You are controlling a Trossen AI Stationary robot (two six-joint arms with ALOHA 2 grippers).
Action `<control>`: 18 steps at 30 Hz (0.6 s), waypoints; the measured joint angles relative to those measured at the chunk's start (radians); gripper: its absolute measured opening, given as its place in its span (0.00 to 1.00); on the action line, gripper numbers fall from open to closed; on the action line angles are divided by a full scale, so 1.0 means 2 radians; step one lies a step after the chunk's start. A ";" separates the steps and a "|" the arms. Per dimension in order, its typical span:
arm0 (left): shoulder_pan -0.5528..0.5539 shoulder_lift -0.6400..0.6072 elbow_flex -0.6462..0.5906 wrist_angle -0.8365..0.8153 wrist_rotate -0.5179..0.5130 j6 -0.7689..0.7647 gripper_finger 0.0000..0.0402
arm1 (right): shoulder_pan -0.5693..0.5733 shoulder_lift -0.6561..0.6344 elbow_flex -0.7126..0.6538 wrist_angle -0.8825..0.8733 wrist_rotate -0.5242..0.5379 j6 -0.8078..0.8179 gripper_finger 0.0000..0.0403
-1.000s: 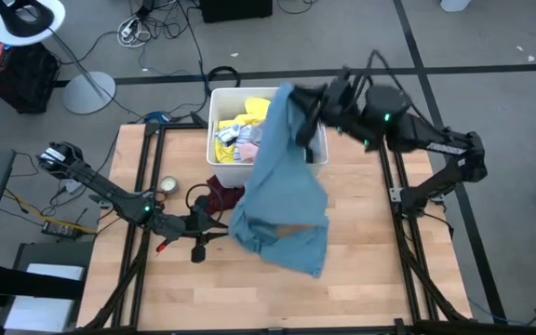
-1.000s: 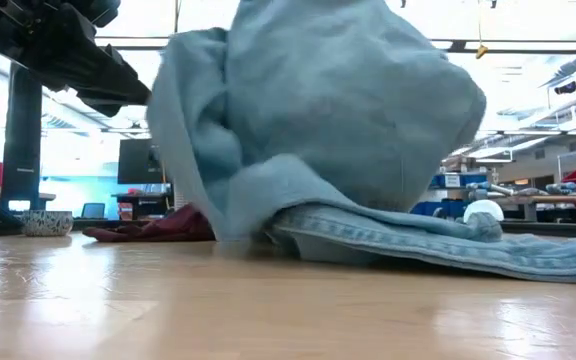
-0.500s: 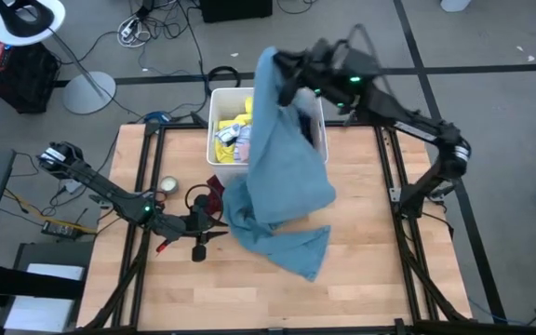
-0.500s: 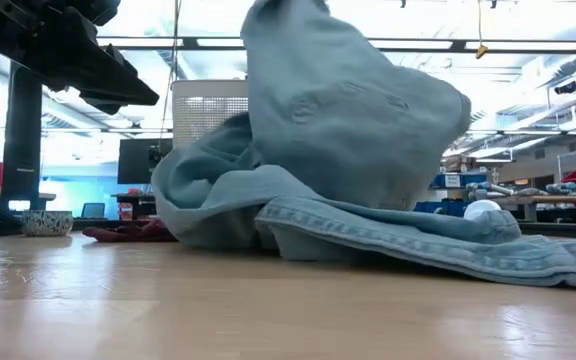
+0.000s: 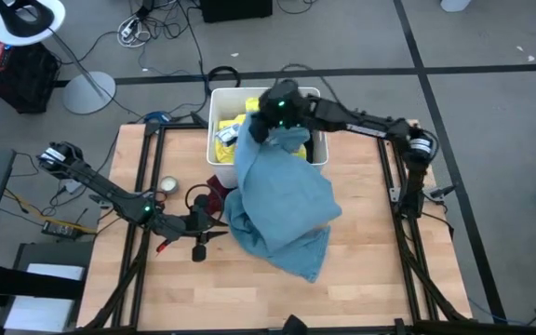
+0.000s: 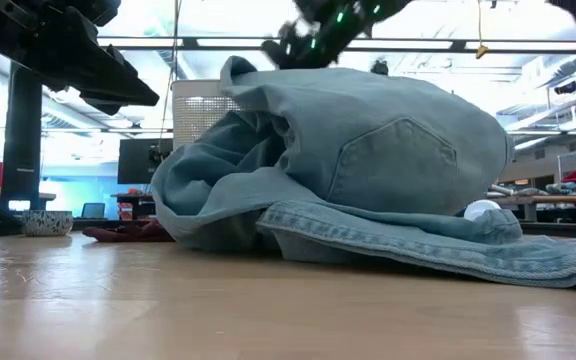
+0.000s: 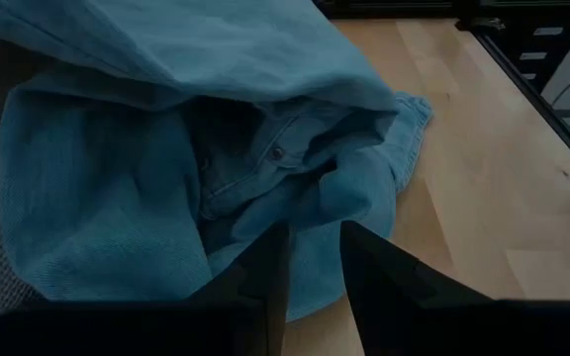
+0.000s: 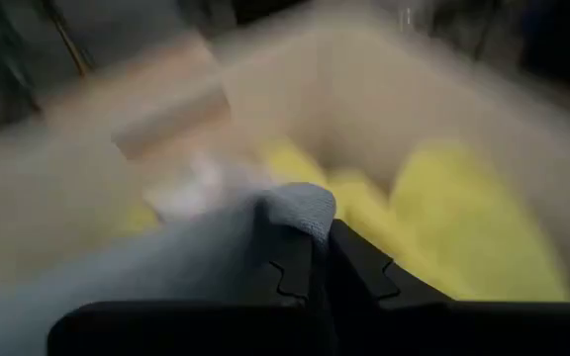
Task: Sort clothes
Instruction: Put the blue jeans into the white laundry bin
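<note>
A light blue denim garment [image 5: 282, 200] lies heaped on the table, its upper end raised to the near rim of the white bin [image 5: 220, 98]. The garment takes up much of the low view [image 6: 368, 170] and the left wrist view [image 7: 117, 178]. My right gripper [image 5: 261, 130] is over the bin, shut on the denim's upper end. A yellow garment [image 5: 235, 126] lies in the bin. A maroon garment [image 5: 220, 195] lies on the table beside the denim. My left gripper [image 5: 217, 216] waits low by the denim's left side, its fingers [image 7: 313, 232] a little apart and empty. My right gripper pinches a bunched edge of the denim's upper end [image 8: 295, 210] between its two fingers. It comes from above and from the table's right, over the bin. The held end is lifted. The rest slopes slack down over the bin's near rim onto the table [image 5: 287, 247].
A small round object [image 5: 167, 185] sits at the table's left near my left arm. Black frame rails run along the table's left and right sides [image 5: 408, 242]. Bare wood shows at the near side [image 5: 249, 298] and the right [image 5: 361, 205].
My right gripper has swung from the bin's right side toward the table's left and down, to low over the bin, still shut on the denim. The held end has come down and the raised cloth has slumped into a heap. The part on the table has stayed put.
</note>
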 joint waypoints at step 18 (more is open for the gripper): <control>0.000 0.000 0.000 0.000 0.000 0.001 0.25 | -0.026 0.098 0.000 -0.030 -0.105 0.062 0.40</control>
